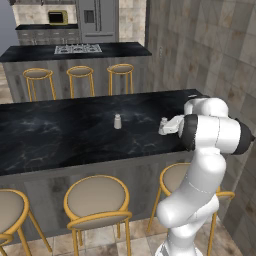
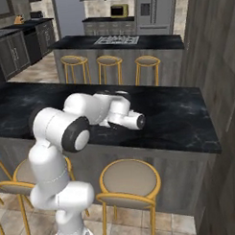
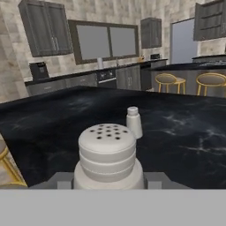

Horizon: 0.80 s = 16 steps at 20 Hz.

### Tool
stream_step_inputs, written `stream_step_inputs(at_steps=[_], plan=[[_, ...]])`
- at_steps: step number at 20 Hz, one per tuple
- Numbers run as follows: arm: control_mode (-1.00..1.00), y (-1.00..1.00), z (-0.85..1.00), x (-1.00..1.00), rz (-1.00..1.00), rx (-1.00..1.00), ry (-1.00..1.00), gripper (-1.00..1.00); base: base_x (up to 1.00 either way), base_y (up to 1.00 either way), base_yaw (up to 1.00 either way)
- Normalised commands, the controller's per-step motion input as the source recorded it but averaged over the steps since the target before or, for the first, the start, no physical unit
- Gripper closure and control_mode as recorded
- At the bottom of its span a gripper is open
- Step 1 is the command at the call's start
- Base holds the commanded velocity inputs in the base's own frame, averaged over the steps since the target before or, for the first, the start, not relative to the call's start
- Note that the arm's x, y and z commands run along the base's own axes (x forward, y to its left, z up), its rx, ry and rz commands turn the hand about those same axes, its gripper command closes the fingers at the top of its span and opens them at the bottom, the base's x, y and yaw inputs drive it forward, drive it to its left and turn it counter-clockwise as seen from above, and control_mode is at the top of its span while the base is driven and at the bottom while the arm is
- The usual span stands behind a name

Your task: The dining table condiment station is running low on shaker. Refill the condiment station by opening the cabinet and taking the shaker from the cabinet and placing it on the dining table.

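My gripper [image 1: 163, 126] hovers low over the right part of the dining table [image 1: 60, 140], shut on a small pale shaker [image 3: 107, 155]. Seen up close in the hand view, that shaker is upright, its holed cap facing up, with a fingertip on each side of its base. A second pale shaker [image 1: 118, 121] stands free on the black marble top a short way beyond, also seen as shaker [image 3: 133, 122] in the hand view. The arm's white links cover the hand in the right base view. Grey kitchen cabinets are in view in the background.
Gold-framed stools [image 1: 97, 200] line the near side of the table beside the robot's base, and more stools [image 1: 80, 74] stand on the far side. Behind them is the island with a cooktop [image 1: 77, 49]. A tall wood-grain wall [image 2: 215, 58] closes the right side.
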Motion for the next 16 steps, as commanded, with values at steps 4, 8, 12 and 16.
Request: stream_step_inputs(at_steps=[4, 8, 12, 16], plan=[[-1.0, -0.08, -0.26, 0.28, 0.02, 0.0, 0.0, 1.0, 0.0, 0.0, 0.0], [-1.0, -0.16, -0.21, 0.33, 0.03, 0.0, 0.0, 1.0, 0.0, 0.0, 0.0], [-1.0, -0.1, -0.24, 0.42, 0.02, 0.0, 0.0, 1.0, 0.0, 0.0, 0.0], [-1.0, -0.03, -0.32, 0.31, 0.02, 0.0, 0.0, 1.0, 0.0, 0.0, 0.0]])
